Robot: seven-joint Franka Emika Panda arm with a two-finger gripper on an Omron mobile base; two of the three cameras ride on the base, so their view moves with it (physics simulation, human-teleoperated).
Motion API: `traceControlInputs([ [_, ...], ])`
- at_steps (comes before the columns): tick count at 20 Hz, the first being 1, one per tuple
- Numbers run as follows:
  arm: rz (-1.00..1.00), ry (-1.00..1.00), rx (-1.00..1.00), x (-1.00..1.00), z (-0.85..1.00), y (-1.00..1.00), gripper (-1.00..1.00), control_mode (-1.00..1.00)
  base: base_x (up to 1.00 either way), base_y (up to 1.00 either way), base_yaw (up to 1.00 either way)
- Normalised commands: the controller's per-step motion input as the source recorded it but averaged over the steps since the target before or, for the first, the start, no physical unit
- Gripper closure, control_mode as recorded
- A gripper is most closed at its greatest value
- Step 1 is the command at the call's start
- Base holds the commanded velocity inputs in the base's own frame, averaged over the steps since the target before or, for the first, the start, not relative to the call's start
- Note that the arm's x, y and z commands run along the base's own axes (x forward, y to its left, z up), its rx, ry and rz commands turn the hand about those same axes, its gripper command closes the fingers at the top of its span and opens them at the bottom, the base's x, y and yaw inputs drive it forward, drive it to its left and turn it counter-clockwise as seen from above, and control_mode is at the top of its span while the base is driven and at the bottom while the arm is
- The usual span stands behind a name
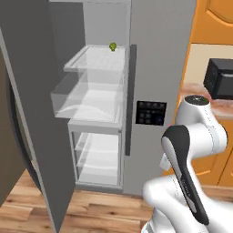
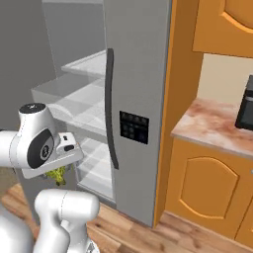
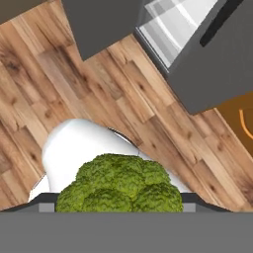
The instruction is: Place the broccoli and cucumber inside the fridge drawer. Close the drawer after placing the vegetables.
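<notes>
The broccoli (image 3: 121,184) sits right at the hand (image 3: 121,207), its bumpy green head between the fingertips at the bottom of the hand view, so the hand is gripping it. In the right base view a bit of the same green (image 2: 57,174) hangs just under the hand (image 2: 58,173), low beside the arm and in front of the open fridge (image 2: 141,74). The hand camera looks down on the wooden floor (image 3: 59,79), with the fridge's lower corner at the upper right.

The fridge door (image 1: 32,113) stands wide open at the left. The drawer (image 1: 88,98) is pulled out from the fridge, clear-walled, with a white shelf (image 1: 98,59) above it and more shelves below. A small yellow-green lump (image 1: 112,46) rests at the back of that upper shelf. I cannot make out the cucumber.

To the right of the fridge run orange cabinets (image 2: 207,188) under a marbled desk (image 2: 217,126), and a black microwave (image 1: 219,78) stands on it.
</notes>
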Motion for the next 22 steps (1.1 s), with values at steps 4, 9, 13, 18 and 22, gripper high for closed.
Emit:
traceControlInputs([
  [4,0.0,0.0,0.0,0.0,0.0,0.0,1.0,1.0,0.78,0.53,0.07],
  [9,0.0,0.0,0.0,0.0,0.0,0.0,1.0,1.0,0.67,0.22,0.03],
  [13,0.0,0.0,0.0,0.0,0.0,0.0,1.0,1.0,0.32,0.02,0.01],
  [18,0.0,0.0,0.0,0.0,0.0,0.0,1.0,1.0,0.38,0.11,0.01],
  [22,0.0,0.0,0.0,0.0,0.0,0.0,1.0,1.0,0.41,0.16,0.02],
])
